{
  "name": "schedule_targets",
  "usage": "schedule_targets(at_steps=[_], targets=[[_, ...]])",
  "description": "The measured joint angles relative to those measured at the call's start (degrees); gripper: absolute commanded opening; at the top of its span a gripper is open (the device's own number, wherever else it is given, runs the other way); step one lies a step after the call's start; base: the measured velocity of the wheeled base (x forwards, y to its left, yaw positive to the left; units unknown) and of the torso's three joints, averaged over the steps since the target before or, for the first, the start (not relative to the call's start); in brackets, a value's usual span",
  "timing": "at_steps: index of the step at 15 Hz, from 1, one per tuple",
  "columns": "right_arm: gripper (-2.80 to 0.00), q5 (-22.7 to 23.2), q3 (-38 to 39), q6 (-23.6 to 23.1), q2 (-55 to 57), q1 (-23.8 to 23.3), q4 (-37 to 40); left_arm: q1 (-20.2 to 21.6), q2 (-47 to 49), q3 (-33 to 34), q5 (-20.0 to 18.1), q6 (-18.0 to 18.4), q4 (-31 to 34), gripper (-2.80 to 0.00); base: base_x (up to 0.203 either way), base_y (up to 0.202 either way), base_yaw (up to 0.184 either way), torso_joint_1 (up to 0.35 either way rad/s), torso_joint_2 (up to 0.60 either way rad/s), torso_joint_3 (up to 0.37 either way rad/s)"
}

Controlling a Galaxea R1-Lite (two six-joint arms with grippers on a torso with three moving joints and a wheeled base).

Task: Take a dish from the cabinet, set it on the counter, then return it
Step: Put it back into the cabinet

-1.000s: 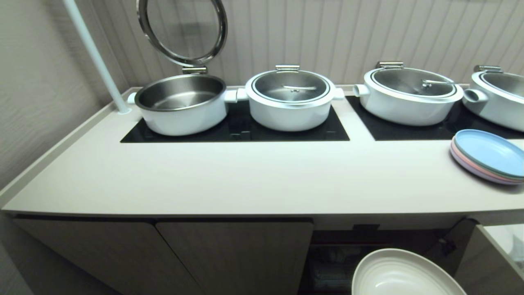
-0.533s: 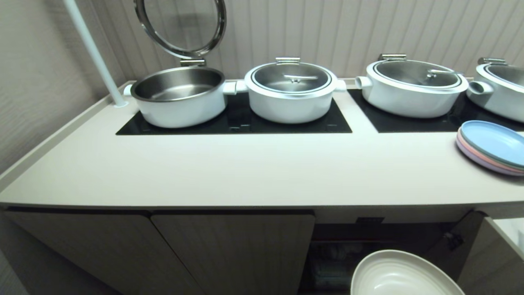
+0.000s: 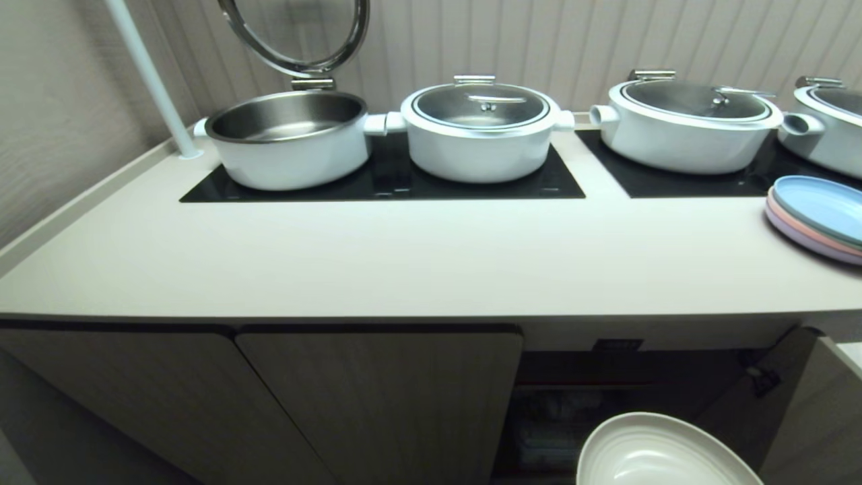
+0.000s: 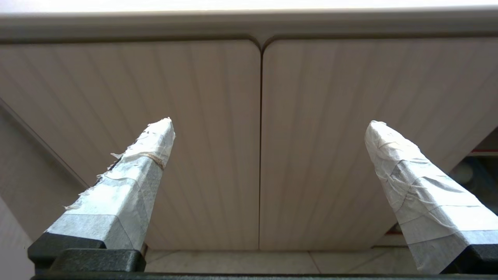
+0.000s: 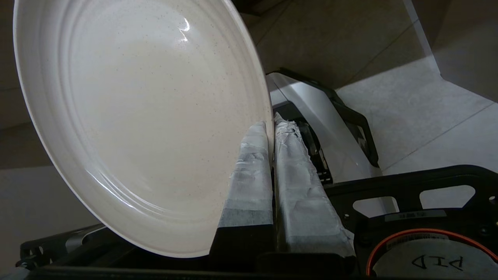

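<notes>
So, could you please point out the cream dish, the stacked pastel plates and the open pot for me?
cream dish (image 5: 140,116), right wrist view, middle of its well.
stacked pastel plates (image 3: 818,209), head view, top blue plate's face.
open pot (image 3: 286,158), head view, white outer wall.

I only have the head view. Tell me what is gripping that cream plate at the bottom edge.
Observer: The right gripper; its jaws pinch the dish at the rim.
Operator: Report the left gripper.
Observer: The left gripper is open and holds nothing; it points at two closed cabinet doors.
Operator: Describe the dish face.
Observer: Faint concentric rings near the rim, nothing on it.
</notes>
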Motion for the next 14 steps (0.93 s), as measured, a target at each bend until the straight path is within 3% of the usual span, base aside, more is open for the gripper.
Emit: schedule_targets(at_steps=[14], targets=[[-2.80, -0.21, 0.02, 0.35, -0.10, 0.24, 0.06, 0.00, 0.00, 0.00, 0.01, 0.00, 0.04, 0.00, 0.000, 0.000, 0.000, -0.232, 0.53, 0.288]])
